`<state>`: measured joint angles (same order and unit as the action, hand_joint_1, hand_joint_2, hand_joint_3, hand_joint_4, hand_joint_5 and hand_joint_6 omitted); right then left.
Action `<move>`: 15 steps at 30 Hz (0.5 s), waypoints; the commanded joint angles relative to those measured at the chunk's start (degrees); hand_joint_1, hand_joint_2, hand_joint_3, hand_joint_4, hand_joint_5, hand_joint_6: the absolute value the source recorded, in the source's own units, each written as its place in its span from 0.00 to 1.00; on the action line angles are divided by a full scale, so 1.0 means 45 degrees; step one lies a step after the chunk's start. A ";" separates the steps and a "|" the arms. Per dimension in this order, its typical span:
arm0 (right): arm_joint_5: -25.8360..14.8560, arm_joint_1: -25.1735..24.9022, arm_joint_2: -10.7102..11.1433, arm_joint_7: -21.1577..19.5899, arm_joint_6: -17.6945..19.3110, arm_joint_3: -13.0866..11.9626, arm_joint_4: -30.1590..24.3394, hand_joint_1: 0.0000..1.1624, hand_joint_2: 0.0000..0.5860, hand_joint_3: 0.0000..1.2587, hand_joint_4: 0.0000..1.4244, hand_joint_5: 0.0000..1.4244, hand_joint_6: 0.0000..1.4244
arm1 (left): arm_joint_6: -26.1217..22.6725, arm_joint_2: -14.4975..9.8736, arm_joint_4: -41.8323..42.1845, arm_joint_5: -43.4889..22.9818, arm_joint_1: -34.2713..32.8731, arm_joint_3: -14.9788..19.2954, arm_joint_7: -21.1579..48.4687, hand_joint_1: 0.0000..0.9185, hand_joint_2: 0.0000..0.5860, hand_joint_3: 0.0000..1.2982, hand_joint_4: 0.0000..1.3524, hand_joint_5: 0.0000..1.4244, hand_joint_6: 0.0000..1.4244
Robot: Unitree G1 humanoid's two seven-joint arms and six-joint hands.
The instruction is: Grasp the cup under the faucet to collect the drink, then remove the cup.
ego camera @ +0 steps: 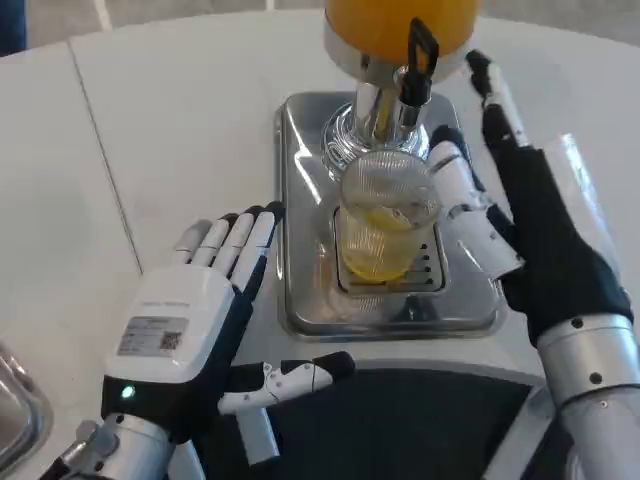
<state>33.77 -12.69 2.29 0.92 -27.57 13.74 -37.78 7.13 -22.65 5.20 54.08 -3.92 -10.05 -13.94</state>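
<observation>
On the left side: the left hand (195, 325) is held palm down above the white tabletop (180, 130), fingers apart and stretched forward, thumb out to the side, holding nothing.
Left hand to tray: its fingertips (262, 225) end just beside the left rim of the silver drip tray (300, 300); whether they touch the rim cannot be told.
Centre, tray: the tray sits on the tabletop below the dispenser, whose orange tank (400, 18) is at the top edge, with a black tap lever (420, 55) and chrome faucet (385, 110) under it.
Centre, cup: the clear cup (385, 225) stands upright on the tray grid, right below the faucet, with orange drink in its lower part.
Right of cup: the right hand (505, 215) stands upright, palm turned toward the cup, fingers apart, one finger pointing up beside the tank; its thumb's contact with the cup's right wall is unclear.
Grip state: no closed hold on the cup is evident.
Deciding relation: the cup lies lower than the right palm and to its left, long axis vertical; the right hand is up near the black tap lever, not placed to grasp the cup.
</observation>
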 commanded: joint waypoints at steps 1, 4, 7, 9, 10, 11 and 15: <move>0.0271 0.0197 -0.0197 -0.0481 0.0433 -0.0067 -0.0082 0.10 0.97 0.00 0.00 0.00 0.00 | 0.0074 -0.0097 -0.0002 -0.0215 0.0106 -0.0063 -0.0117 0.05 0.16 0.00 0.00 0.03 0.03; 0.0293 0.0166 0.0063 -0.0208 0.0579 -0.0110 -0.0032 0.10 0.97 0.00 0.00 0.00 0.00 | 0.0059 -0.0082 -0.0011 -0.0222 0.0079 -0.0107 -0.0127 0.04 0.16 0.00 0.00 0.03 0.03; 0.0365 0.0185 0.1008 0.0534 0.0989 -0.0141 -0.0089 0.12 0.94 0.00 0.00 0.00 0.00 | 0.0054 -0.0050 -0.0066 -0.0183 -0.0004 -0.0179 -0.0152 0.04 0.16 0.00 0.00 0.03 0.03; 0.0404 0.0268 0.1657 0.0981 0.1356 -0.0194 -0.0164 0.13 0.92 0.00 0.00 0.00 0.00 | 0.0045 -0.0023 -0.0132 -0.0163 -0.0087 -0.0217 -0.0192 0.04 0.16 0.00 0.00 0.03 0.04; 0.0406 0.0448 0.2121 0.1192 0.1732 -0.0289 -0.0243 0.15 0.90 0.00 0.00 0.00 0.00 | 0.0042 -0.0014 -0.0162 -0.0156 -0.0124 -0.0231 -0.0212 0.04 0.16 0.00 0.00 0.03 0.04; 0.0430 0.0640 0.2571 0.1363 0.2116 -0.0392 -0.0317 0.16 0.89 0.00 0.00 0.00 0.00 | 0.0038 -0.0005 -0.0198 -0.0149 -0.0168 -0.0247 -0.0226 0.04 0.16 0.00 0.00 0.03 0.04; 0.0469 0.1343 0.3834 0.1705 0.3466 -0.0859 -0.0491 0.20 0.84 0.00 0.00 0.00 0.00 | -0.0005 0.0040 -0.0511 -0.0121 -0.0490 -0.0357 -0.0259 0.04 0.16 0.00 0.00 0.03 0.04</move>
<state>35.24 -9.36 16.11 7.28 -16.50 11.37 -38.72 7.11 -22.74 4.39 53.58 -5.25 -10.60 -14.26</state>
